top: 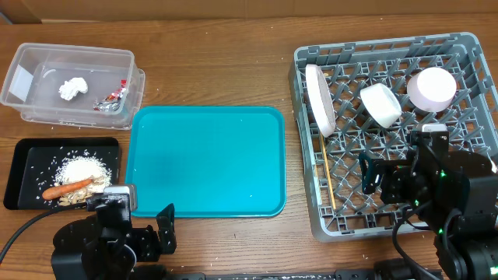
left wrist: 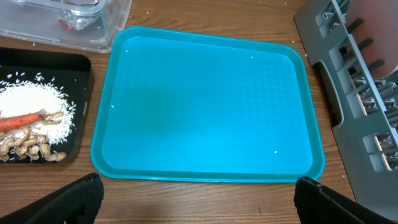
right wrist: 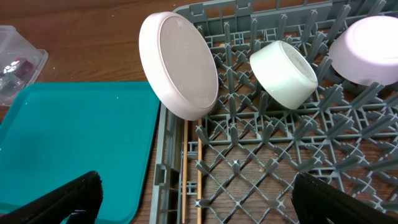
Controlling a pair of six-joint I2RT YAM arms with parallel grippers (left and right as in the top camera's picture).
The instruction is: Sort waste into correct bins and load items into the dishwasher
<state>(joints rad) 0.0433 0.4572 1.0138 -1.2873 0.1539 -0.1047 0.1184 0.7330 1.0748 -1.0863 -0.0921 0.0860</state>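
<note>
The grey dish rack (top: 303, 140) holds a white plate (top: 320, 99) on edge, a white bowl (top: 380, 104), a pale pink bowl (top: 432, 88) and two chopsticks (top: 327, 175); a white cup (top: 434, 128) peeks out behind my right arm. The clear tub (top: 47, 66) holds the tissue (top: 72, 89) and wrapper (top: 113, 97). The black tray (top: 23, 152) holds rice (top: 82, 167), a carrot (top: 66, 187) and nut bits (top: 74, 198). My left gripper (left wrist: 199, 202) is open and empty at the table's front edge. My right gripper (right wrist: 196, 202) is open and empty above the rack's front left, near the chopsticks (right wrist: 193, 174).
A large teal tray (top: 206, 159) lies between the black tray and the rack, with only a few rice grains on it. A few more grains lie scattered on the wooden table around the black tray.
</note>
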